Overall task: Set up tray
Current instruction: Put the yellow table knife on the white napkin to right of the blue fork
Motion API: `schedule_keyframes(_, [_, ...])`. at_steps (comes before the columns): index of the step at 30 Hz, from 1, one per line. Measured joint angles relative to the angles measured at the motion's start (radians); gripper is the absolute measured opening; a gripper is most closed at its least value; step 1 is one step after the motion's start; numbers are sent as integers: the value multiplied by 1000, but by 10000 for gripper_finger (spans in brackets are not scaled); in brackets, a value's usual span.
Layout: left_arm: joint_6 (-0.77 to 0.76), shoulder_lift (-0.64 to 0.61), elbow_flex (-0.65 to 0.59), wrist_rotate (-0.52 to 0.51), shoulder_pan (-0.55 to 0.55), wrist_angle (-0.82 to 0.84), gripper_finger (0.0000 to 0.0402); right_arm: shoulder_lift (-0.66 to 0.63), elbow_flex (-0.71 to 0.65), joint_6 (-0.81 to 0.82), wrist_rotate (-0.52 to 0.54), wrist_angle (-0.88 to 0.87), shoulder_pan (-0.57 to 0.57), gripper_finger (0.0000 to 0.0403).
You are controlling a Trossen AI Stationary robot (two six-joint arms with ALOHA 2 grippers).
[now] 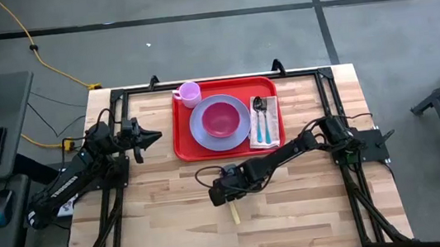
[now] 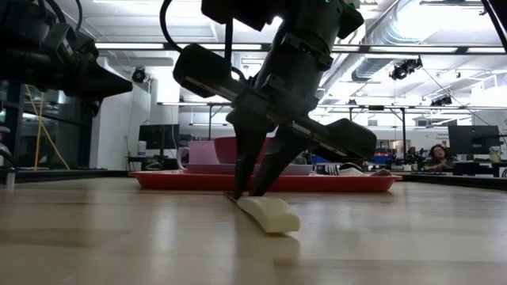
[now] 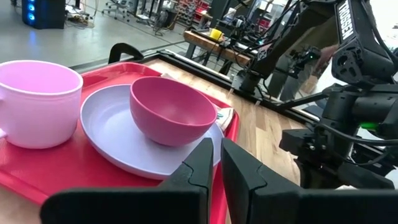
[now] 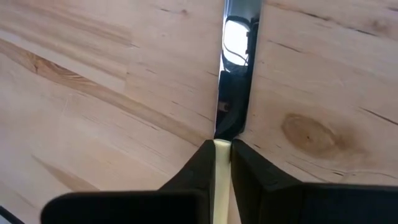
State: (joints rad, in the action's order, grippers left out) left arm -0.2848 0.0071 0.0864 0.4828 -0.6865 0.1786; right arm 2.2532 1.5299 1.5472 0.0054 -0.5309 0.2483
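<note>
A knife with a cream handle (image 2: 271,214) and a shiny blade (image 4: 236,74) lies flat on the wooden table, near of the red tray (image 1: 185,144). My right gripper (image 4: 222,149) reaches down onto it and is shut on it. The tray holds a lavender plate (image 1: 201,130) with a pink bowl (image 1: 219,117) on it, a pink cup (image 1: 189,94), and a napkin with a spoon and fork (image 1: 262,123). My left gripper (image 1: 155,134) waits slightly open and level, just left of the tray. My right gripper pinches the knife's cream handle (image 4: 221,163) between its two fingers, close to where the blade begins. The fingers (image 2: 242,170) come steeply from above and stand on the handle's two sides. The knife lies along the table, handle end toward the near edge.
A black frame (image 1: 322,74) runs around the tabletop's edges. Bare wood stretches across the near half of the table (image 1: 297,214). Desks and a seated person (image 2: 436,156) show in the room beyond the far edge.
</note>
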Motion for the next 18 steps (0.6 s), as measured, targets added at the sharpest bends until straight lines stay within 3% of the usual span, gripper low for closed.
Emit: schedule_keyframes(18, [-8, 0, 1, 24, 0, 6, 62, -2, 8, -2, -16, -73, 1, 24])
